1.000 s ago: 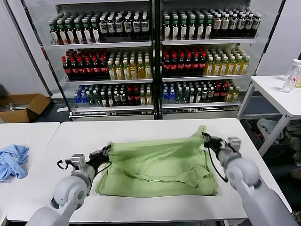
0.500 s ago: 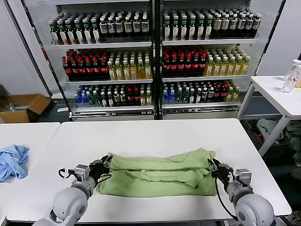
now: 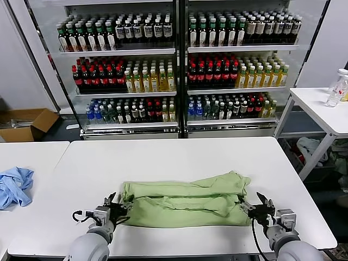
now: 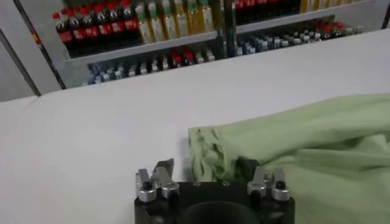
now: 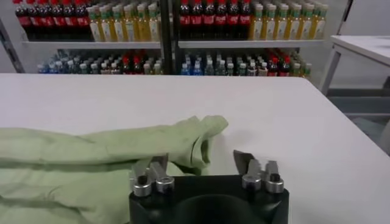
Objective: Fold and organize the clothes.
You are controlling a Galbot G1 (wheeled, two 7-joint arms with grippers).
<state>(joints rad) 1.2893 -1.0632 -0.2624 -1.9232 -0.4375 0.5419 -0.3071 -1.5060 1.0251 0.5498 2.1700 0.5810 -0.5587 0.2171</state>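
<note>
The light green shirt (image 3: 185, 199) lies folded into a long band, plain side up, on the near part of the white table (image 3: 168, 157). My left gripper (image 3: 116, 207) is open at the middle of the shirt's left end. In the left wrist view (image 4: 204, 165) the shirt's end (image 4: 210, 152) lies loose between its spread fingers. My right gripper (image 3: 253, 206) is open at the middle of the shirt's right end. In the right wrist view (image 5: 201, 157) the shirt's edge (image 5: 183, 137) reaches just inside its spread fingers. No print shows.
A crumpled blue cloth (image 3: 13, 186) lies on the neighbouring table at the left. Glass-door drink coolers (image 3: 179, 65) stand behind the table. A small white side table (image 3: 321, 106) with bottles stands at the right. A cardboard box (image 3: 27, 124) is on the floor at the far left.
Both grippers carried the shirt's far edge toward me, folding it over, then came down at the middle of the shirt's ends and opened, letting the shirt go.
</note>
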